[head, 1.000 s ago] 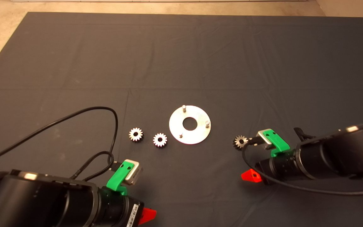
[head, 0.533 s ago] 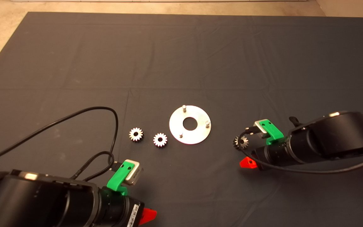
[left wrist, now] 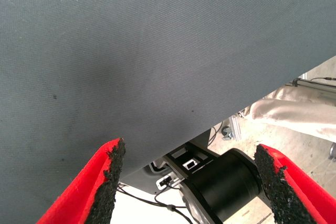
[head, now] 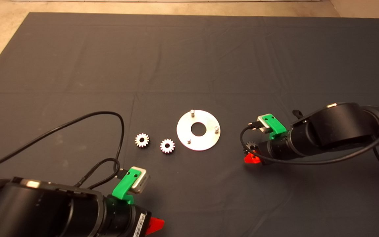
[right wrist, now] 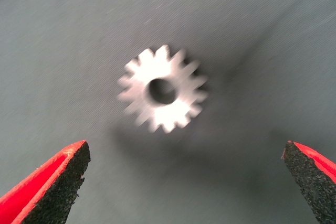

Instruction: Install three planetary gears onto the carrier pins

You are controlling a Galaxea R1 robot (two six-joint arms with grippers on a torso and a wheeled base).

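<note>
I am working on the first step: picking up a gear. My right tool (head: 250,157) is hanging over the gear (right wrist: 161,96) that lies flat on the bench (head: 189,52), to the right of the round plate (head: 206,142). The tool's fingers (right wrist: 52,187) are spread wide, one on each side of the gear, not touching it. All three pins (head: 191,112) on the plate are bare. Two more gears (head: 141,140) are lying left of the plate, close together. My left tool (left wrist: 191,182) is waiting at the near left edge, half open and holding nothing. Next, I think I need to go straight down and squeeze gently on the teeth, keeping the gear flat.
</note>
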